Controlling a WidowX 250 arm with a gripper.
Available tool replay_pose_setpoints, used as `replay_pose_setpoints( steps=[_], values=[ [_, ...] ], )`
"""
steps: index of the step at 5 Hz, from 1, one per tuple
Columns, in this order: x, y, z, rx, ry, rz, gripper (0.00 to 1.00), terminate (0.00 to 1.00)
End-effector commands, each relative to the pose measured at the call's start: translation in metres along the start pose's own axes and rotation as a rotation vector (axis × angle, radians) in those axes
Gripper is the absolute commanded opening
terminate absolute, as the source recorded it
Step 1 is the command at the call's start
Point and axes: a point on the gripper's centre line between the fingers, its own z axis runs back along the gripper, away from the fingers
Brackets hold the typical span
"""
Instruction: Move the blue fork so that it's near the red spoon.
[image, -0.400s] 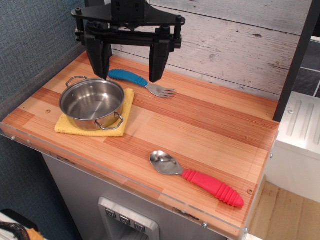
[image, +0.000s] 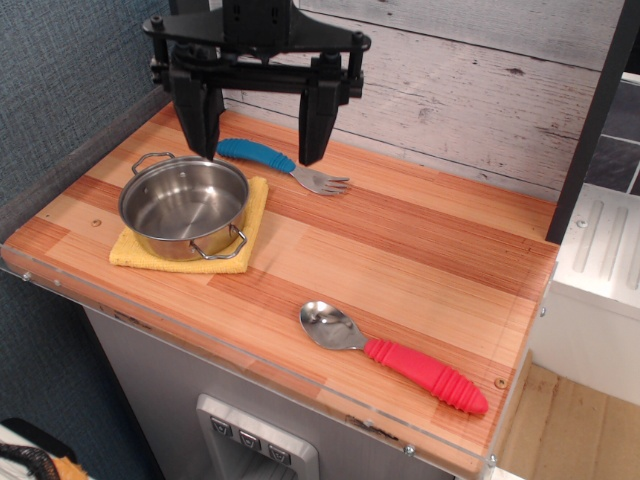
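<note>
A wooden counter (image: 420, 250) is seen from above and in front. The blue fork (image: 280, 165) lies near the counter's back edge, toward the left, its handle pointing left and its silver tines pointing right. The black gripper (image: 258, 155) is held over the fork's handle with its two fingers spread wide apart, one on each side, nothing grasped. The red spoon (image: 400, 357) lies well apart from the fork, near the front edge toward the right corner, bowl pointing left. A steel pot (image: 184, 205) is set on a yellow cloth (image: 250, 225) near the left edge.
</note>
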Motion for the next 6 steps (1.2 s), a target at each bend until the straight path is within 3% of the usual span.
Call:
replay_pose_setpoints(
  steps=[1,2,3,4,5,6],
  values=[
    [0.038,0.005,0.002,-0.021,-0.044,0.386,1.00,0.00],
    [0.060,0.011,-0.005,0.001,-0.099,0.639,1.00,0.00],
    [0.084,0.019,-0.014,-0.026,-0.147,0.899,1.00,0.00],
    [0.104,0.026,-0.023,-0.077,-0.198,1.051,1.00,0.00],
    [0.124,0.035,-0.044,-0.065,-0.150,1.102,1.00,0.00],
    [0.145,0.034,-0.060,-0.046,-0.139,1.135,1.00,0.00]
  ],
)
